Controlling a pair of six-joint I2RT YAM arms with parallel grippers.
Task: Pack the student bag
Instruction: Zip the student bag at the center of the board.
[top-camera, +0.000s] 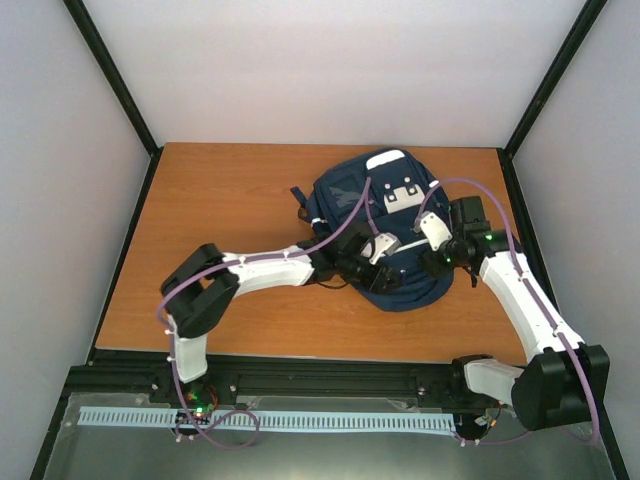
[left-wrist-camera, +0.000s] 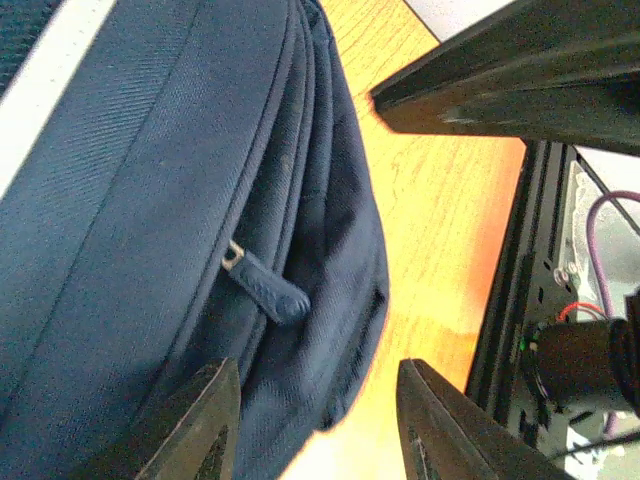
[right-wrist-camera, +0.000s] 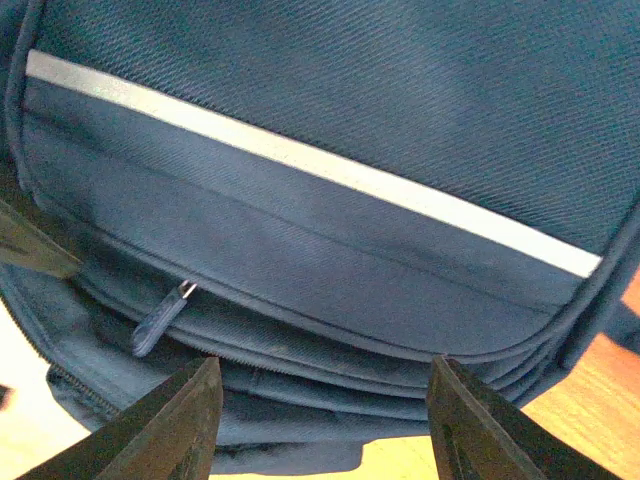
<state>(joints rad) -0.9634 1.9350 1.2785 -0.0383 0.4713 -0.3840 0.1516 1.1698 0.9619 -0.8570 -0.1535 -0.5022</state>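
The navy student bag (top-camera: 385, 215) lies flat on the wooden table (top-camera: 230, 210), right of centre, white patches at its far end. My left gripper (top-camera: 375, 262) is open over the bag's near left part; in the left wrist view (left-wrist-camera: 315, 425) its jaws straddle the bag's edge (left-wrist-camera: 150, 200), just below a navy zipper pull (left-wrist-camera: 270, 290). My right gripper (top-camera: 432, 255) is open over the bag's near right part. In the right wrist view (right-wrist-camera: 325, 420) its jaws span the zipped seams of the bag (right-wrist-camera: 330, 120), with a zipper pull (right-wrist-camera: 160, 320) to the left and a white stripe (right-wrist-camera: 300, 160) above.
The table's black frame rail (top-camera: 300, 372) runs along the near edge, also in the left wrist view (left-wrist-camera: 520, 300). Black corner posts (top-camera: 545, 80) and grey walls enclose the table. Bare wood lies left of the bag.
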